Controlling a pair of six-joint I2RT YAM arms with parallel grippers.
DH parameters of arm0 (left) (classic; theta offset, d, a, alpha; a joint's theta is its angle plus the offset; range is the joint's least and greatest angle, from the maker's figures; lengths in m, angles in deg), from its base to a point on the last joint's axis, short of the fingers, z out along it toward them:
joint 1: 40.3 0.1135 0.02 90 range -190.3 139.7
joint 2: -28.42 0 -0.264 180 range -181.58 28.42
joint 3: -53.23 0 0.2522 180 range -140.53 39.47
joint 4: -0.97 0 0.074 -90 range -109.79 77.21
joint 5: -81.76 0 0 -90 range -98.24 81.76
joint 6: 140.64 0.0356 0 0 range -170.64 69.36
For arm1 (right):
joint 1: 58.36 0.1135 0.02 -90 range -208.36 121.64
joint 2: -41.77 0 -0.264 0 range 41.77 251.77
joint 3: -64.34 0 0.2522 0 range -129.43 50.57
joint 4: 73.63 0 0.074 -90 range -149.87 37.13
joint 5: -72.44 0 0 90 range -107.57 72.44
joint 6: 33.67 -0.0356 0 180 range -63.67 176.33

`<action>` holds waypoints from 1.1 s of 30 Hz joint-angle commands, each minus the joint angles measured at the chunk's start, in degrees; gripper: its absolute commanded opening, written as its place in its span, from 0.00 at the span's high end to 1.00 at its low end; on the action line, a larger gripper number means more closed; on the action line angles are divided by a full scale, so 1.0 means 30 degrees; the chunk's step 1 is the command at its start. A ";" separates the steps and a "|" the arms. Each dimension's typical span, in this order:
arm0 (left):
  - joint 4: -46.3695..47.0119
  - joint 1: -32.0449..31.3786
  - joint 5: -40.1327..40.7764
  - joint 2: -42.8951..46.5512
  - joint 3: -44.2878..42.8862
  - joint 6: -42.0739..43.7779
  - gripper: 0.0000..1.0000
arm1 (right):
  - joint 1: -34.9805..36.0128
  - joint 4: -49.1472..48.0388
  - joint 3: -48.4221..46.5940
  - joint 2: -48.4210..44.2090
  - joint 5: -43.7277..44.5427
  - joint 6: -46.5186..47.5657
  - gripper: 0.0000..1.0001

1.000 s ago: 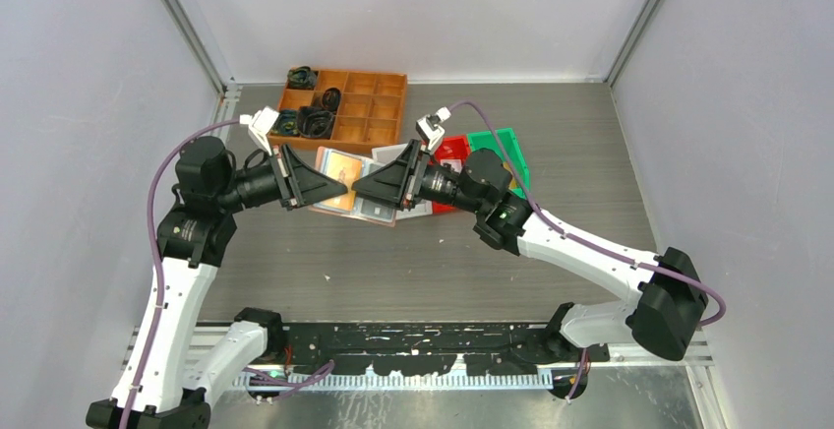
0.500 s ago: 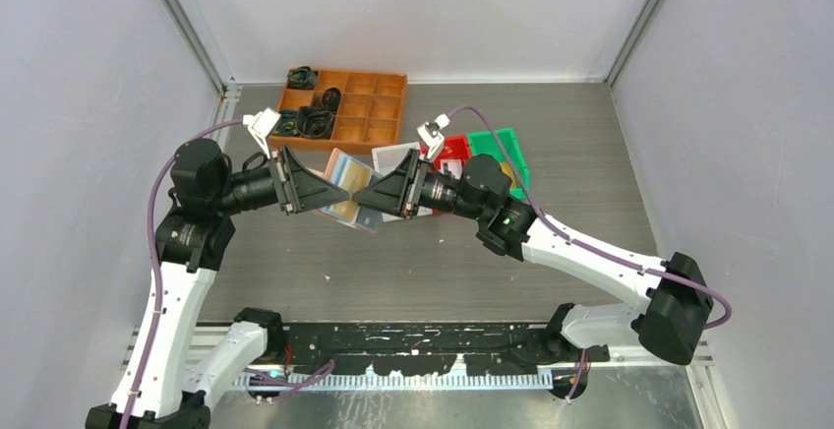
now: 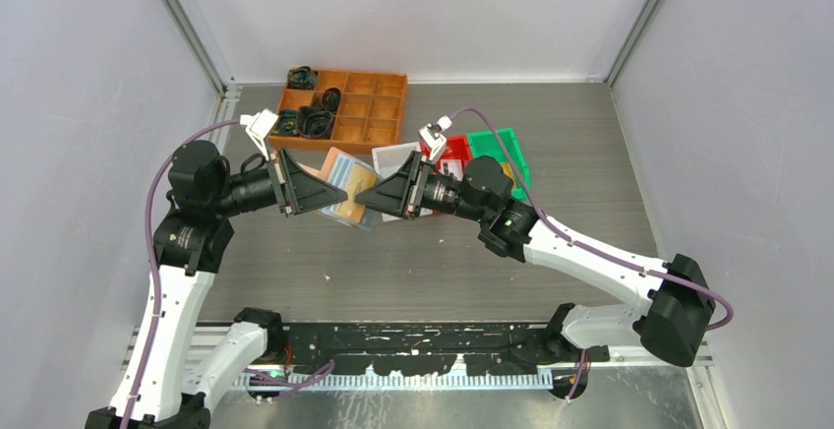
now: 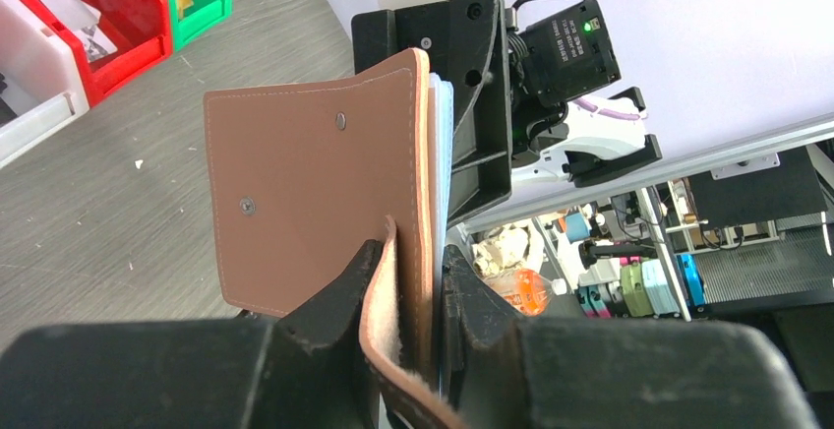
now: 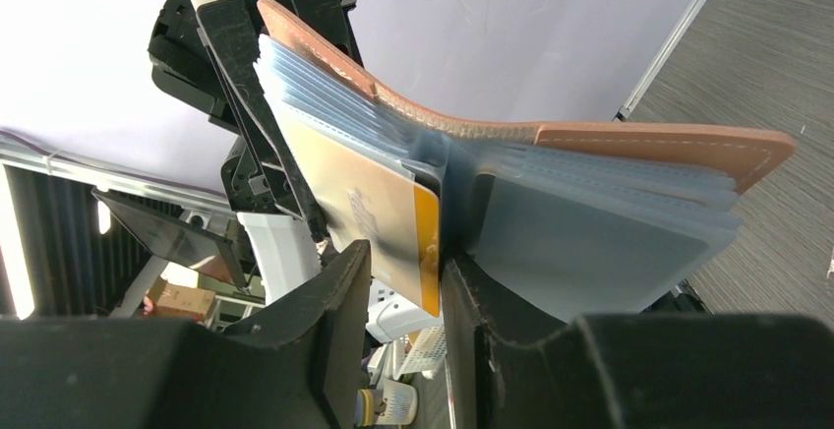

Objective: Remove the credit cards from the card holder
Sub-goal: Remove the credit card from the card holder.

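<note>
— Our left fingers point(image 4: 329, 301) clamp the card holder point(image 4: 315, 193) by its soft leather cover, holding it up over the tabletop point(image 3: 413, 262) between both arms.
— Our right fingers point(image 5: 339, 291) stand narrow around an orange-edged credit card point(image 5: 379, 213); we cannot tell whether they pinch it.
— The card looks stiff, light and slick, the sleeves point(image 5: 590, 242) floppy. We judge its exposed edge the place to grip.
— Our right wrist view best shows the sleeves; the left shows mostly leather.

From above, the left gripper point(image 3: 340, 196) and the right gripper point(image 3: 362, 196) hide the middle of the open card holder point(image 3: 343, 170).
</note>
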 commanded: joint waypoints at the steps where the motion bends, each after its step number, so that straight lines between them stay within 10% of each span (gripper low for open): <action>1: 0.1570 -0.0572 -0.2604 0.0554 -0.1206 -0.0695 0.99 | 0.0125 -0.1658 0.0568 0.0087 0.0577 -0.0107 0.62; 15: 0.1547 -0.0398 -0.2508 0.0332 -0.1440 -0.0939 1.00 | 0.0091 -0.9918 0.3920 -0.0629 0.0026 -0.2875 0.76; 18: 0.1423 -0.0396 -0.2563 0.0352 -0.1491 -0.0888 0.81 | 0.0097 -1.0929 0.4411 -0.0650 0.0186 -0.3253 0.85; 22: 0.1202 -0.0382 -0.2700 0.0374 -0.1434 -0.0538 0.59 | 0.0116 -1.0605 0.4252 -0.0697 0.0106 -0.3123 0.94; 33: -0.0222 -0.0383 -0.2436 0.0520 -0.0874 0.1899 0.68 | 0.1074 -0.4301 0.1488 -0.0667 0.0221 0.0393 0.99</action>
